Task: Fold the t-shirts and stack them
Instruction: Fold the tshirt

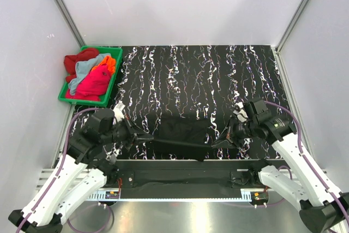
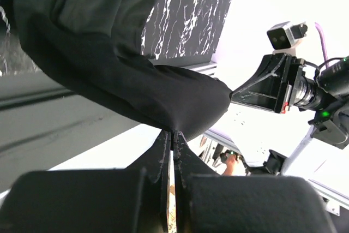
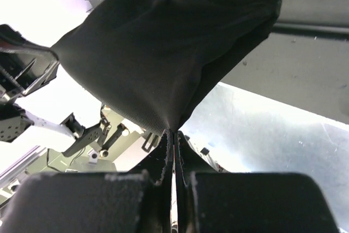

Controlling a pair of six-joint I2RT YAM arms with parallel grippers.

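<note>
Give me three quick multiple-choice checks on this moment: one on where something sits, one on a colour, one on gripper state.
1. Where on the table is the green bin?
A. far left corner
B. far right corner
C. middle of the near edge

2. What colour is the t-shirt being held?
A. red
B. black
C. light blue

3. How do the left gripper and right gripper stand?
A. both open, clear of the cloth
B. only the left shut on cloth
C. both shut on the t-shirt

Answers:
1 A, the top view shows the bin at the far left corner.
2 B, the held cloth is black in all three views.
3 C, each wrist view shows that gripper closed, pinching a black fold.
</note>
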